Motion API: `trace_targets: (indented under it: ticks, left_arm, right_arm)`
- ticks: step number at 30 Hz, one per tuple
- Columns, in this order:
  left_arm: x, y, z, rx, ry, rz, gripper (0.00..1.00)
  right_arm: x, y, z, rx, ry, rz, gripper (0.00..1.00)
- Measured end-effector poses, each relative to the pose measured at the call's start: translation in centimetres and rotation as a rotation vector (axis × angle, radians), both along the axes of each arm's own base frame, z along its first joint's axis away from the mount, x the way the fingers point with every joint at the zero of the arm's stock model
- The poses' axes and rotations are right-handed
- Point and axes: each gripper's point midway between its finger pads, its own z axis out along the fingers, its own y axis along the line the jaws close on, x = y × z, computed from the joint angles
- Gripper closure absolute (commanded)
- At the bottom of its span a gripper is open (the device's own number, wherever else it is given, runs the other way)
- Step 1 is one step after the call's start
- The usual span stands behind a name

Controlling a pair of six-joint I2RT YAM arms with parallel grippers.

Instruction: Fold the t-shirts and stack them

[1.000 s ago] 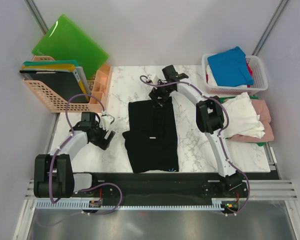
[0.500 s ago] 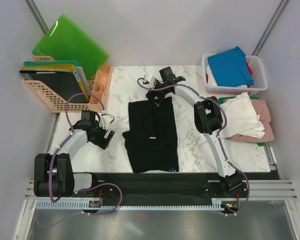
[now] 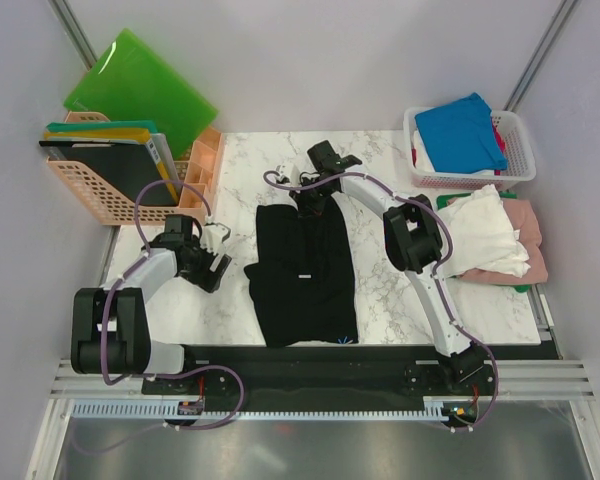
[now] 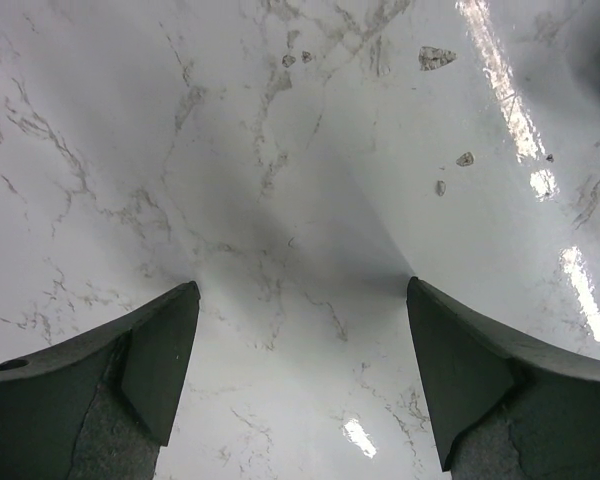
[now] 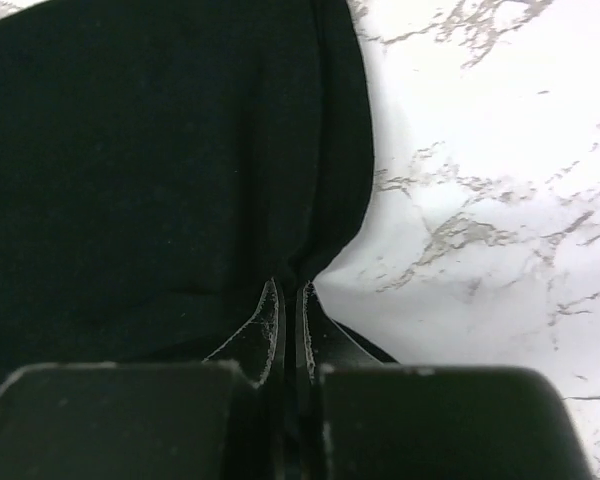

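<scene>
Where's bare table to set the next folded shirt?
Bare marble between the black t-shirt and the white shirt pile, crossed by the right arm; also near the left gripper, left of that shirt. Crowded: far right, basket and pile.

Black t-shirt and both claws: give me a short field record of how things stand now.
black t-shirt: flat at the centre of the marble table, partly folded
right claw: shut on the black t-shirt's far edge
left claw: open over bare marble, left of the shirt, holding nothing
blue t-shirt: on top in the white basket, far right
white t-shirt: crumpled at the table's right side
</scene>
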Motion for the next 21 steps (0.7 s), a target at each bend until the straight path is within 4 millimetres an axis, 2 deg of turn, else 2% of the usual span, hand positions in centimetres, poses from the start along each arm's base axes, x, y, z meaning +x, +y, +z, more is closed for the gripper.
trace_targets:
  ticks: [7, 11, 15, 21]
  left_arm:
    - [0.3, -0.2, 0.0, -0.012, -0.010, -0.005, 0.09]
    - [0.5, -0.3, 0.0, -0.015, -0.018, -0.006, 0.09]
    - [0.5, -0.3, 0.0, -0.016, -0.026, -0.007, 0.09]
    - [0.5, -0.3, 0.0, -0.016, -0.027, -0.008, 0.09]
  right_arm:
    - [-0.5, 0.1, 0.1, -0.012, 0.005, -0.004, 1.00]
    - [-0.8, -0.5, 0.3, -0.030, -0.002, -0.030, 1.00]
    - [-2.0, -1.4, 0.6, -0.062, 0.003, -0.049, 1.00]
    - [-3.0, -2.0, 3.1, -0.064, -0.027, -0.055, 1.00]
